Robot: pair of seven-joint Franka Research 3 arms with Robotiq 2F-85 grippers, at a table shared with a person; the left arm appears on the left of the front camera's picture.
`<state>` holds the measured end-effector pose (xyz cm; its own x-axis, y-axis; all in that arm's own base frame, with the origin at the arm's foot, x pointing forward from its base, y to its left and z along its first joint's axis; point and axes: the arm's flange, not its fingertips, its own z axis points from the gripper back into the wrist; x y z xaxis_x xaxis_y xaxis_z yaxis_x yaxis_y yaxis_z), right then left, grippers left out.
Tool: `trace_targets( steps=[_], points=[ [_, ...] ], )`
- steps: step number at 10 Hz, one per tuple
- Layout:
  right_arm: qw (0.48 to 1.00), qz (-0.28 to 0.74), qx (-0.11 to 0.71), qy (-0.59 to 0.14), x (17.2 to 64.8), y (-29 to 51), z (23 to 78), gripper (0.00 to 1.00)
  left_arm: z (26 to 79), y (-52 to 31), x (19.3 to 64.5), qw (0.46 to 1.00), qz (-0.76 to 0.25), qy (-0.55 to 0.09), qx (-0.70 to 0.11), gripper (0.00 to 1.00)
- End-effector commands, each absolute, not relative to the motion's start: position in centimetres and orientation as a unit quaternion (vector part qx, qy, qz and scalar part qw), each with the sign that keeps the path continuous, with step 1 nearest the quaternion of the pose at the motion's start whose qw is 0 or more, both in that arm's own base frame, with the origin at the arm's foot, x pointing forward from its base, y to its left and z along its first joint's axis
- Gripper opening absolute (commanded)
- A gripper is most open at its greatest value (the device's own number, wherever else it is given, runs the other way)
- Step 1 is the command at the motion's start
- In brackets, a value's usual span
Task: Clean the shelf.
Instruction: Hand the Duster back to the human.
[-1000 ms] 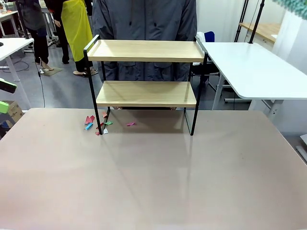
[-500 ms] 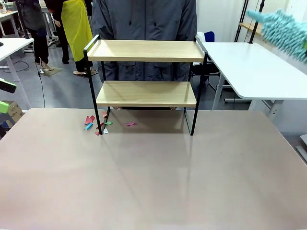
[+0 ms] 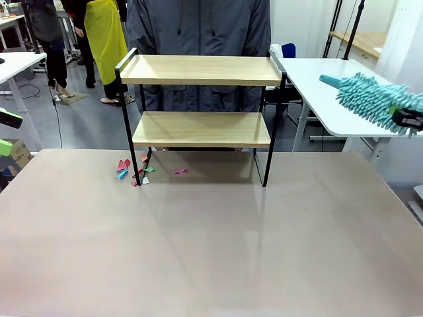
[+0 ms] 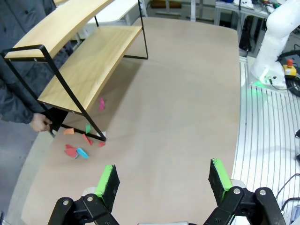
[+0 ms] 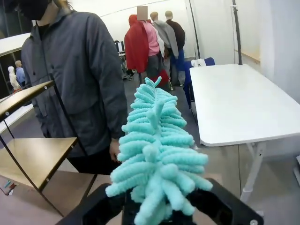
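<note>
A: What is standing at the far side of the surface (image 3: 211,251)?
B: The shelf (image 3: 201,129), upright: two light wooden boards, both lying bare, in a thin black frame with raised side rails, its four legs resting on the surface.

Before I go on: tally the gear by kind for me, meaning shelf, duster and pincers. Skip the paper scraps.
shelf: 1
teal duster: 1
pincers: 2, the left pincer open and the right pincer clamped on the teal duster
Total: 4
</note>
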<state>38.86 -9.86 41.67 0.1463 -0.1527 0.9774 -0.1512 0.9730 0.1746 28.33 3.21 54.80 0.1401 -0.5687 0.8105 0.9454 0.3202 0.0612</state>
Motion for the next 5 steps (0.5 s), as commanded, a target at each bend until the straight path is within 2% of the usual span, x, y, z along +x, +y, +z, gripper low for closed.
trace_targets(
  steps=[1,5],
  points=[
    [0.747,0.004,0.116,-0.654,38.53,-9.79,42.8,0.17,54.85,3.22,28.53,0.705,-0.533,-0.396,-0.248,1.0],
    [0.747,0.004,0.116,-0.654,38.53,-9.79,42.8,0.17,54.85,3.22,28.53,0.705,-0.533,-0.396,-0.248,1.0]
  ],
)
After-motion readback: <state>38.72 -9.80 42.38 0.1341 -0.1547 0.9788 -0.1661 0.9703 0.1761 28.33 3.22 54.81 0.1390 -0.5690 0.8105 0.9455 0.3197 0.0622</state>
